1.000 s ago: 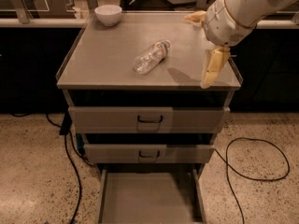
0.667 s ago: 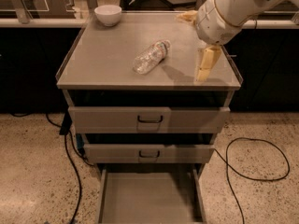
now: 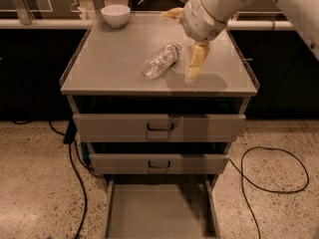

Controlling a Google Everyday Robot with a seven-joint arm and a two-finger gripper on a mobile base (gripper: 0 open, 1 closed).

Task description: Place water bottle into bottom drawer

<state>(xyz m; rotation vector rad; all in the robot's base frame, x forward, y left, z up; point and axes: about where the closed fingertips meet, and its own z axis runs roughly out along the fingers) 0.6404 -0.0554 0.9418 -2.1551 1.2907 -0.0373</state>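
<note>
Speckled floor [image 3: 35, 183], dark counters behind, grey cabinet [image 3: 159, 128] centre frame; cable [image 3: 271, 171] looped on floor to the right.

End effector [image 3: 185, 43]: over the cabinet top [image 3: 109, 68], right of centre. Fingers spread, nothing between them. The lower finger [image 3: 196, 61] points down, just beside the cap end of the water bottle [image 3: 160, 61]; contact w/ bottle can't be told.

Change vs. 1 s ago: end effector has shifted left across the top, closing most of the gap to the bottle. Bottle itself not moved; lying on its side, diagonal, approx. mid-top.

White bowl [image 3: 115, 15] at back-left corner, well apart.

Bottom drawer [image 3: 159, 213] pulled out, floor showing; two upper drawers shut.

Read: approach phase, grasp not yet made. Next needs the fingers set astride the bottle body. Crinkled round plastic may roll if nudged by one finger first.
</note>
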